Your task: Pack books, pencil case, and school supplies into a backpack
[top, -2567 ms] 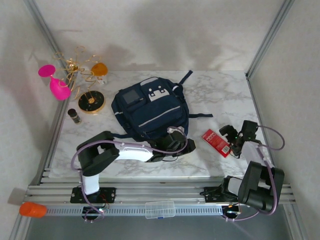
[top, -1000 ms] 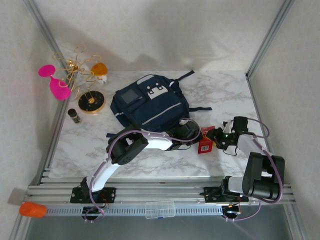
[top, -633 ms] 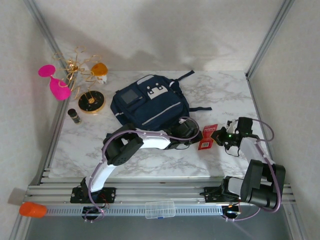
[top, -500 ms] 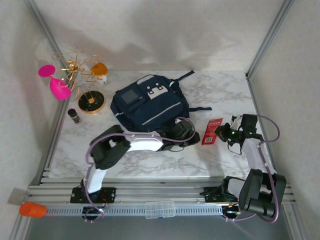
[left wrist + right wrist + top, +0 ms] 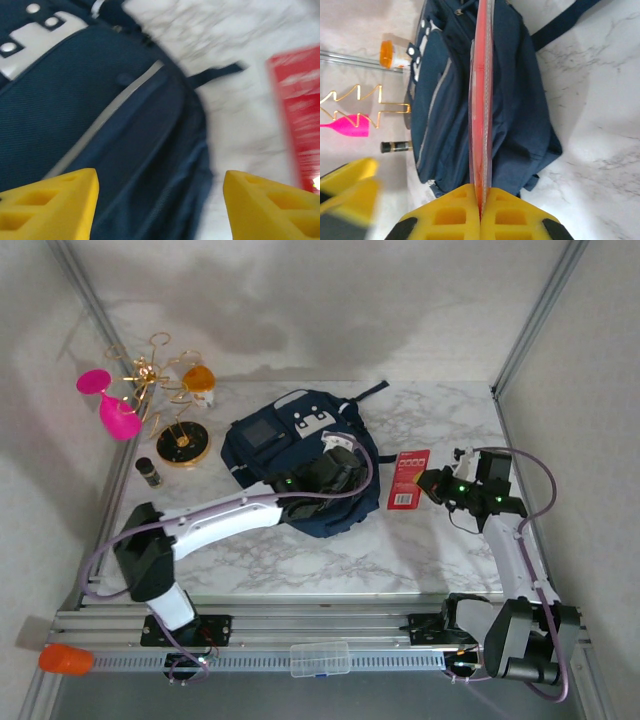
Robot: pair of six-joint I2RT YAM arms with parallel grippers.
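The navy backpack (image 5: 290, 455) lies flat in the middle of the table, pale stripe up. My left gripper (image 5: 338, 462) hovers over its right half, open, with its yellow fingers (image 5: 50, 205) wide apart above the dark fabric (image 5: 110, 125) and nothing between them. To the right, my right gripper (image 5: 432, 483) is shut on the right edge of the red packet of school supplies (image 5: 408, 478) and holds it off the table. From the right wrist the packet (image 5: 481, 90) shows edge-on, pointing at the backpack (image 5: 520, 100), with the jaws (image 5: 481, 205) pinched on it. The books and pencil case are out of view.
A pink glass (image 5: 110, 405), a gold wire stand (image 5: 160, 375), a black disc (image 5: 183, 445) and a small bottle (image 5: 150, 472) crowd the far left corner. A clear plastic box (image 5: 320, 658) sits on the near rail. Metal frame posts line both sides.
My left gripper has opened and drawn back from the backpack's near right corner to above the bag. The right arm has lifted the red packet and carried it farther from the near edge.
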